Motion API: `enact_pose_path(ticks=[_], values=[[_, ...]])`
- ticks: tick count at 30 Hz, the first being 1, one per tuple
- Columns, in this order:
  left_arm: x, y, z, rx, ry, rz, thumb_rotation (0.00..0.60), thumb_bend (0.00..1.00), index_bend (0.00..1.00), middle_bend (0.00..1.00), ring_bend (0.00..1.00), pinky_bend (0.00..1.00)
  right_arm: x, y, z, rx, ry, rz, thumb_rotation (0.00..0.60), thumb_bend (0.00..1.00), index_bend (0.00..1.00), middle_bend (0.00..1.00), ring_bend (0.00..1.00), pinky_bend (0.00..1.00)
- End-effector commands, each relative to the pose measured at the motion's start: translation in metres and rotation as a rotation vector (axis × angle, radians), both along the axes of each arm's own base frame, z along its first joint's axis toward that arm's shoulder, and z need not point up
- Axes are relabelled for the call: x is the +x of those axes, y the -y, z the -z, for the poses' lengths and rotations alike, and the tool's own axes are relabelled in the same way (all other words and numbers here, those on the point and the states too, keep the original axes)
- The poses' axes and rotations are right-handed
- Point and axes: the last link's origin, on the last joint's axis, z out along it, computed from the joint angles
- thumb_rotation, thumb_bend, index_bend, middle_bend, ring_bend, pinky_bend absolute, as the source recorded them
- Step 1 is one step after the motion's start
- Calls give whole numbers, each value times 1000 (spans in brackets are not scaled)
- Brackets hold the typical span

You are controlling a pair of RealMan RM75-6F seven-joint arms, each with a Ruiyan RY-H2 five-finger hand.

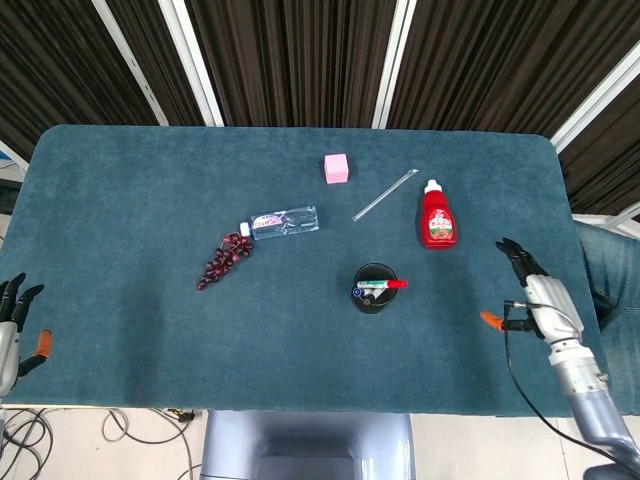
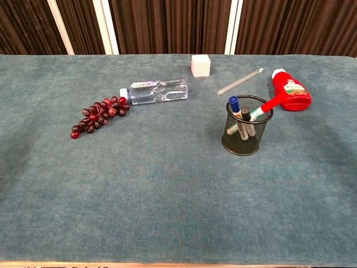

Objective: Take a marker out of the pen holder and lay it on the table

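Head view: red-capped marker (image 1: 381, 285) leans right in pen holder (image 1: 373, 289); right hand (image 1: 536, 298) fingers spread, empty.

left hand (image 1: 10, 335): fingers apart, empty | right hand (image 1: 535, 298): fingers spread, empty

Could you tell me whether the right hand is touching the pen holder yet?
Apart. The head view shows bare table between the right hand, near the right edge, and the pen holder.
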Motion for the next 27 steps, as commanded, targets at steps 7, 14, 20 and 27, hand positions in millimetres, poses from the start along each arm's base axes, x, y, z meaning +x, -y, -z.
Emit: enact_pose_path(ticks=[7,14,20,27], values=[[0,1,1,-6,-1,-1,600,429,143,19,0,0,27,26,39,52,64,30,600,226,248,0,76,196],[0,0,1,-5,0,-5,600,429,143,19,0,0,48,33,51,63,57,-2,600,258,364,0,75,196],[0,0,0,-2,2,-8,600,429,143,19,0,0,66,37,63,76,70,-9,600,286,378,0,75,196],[-1,0,0,-2,7,-13,600,430,144,19,0,0,79,46,77,100,69,-7,600,353,378,0,75,196]])
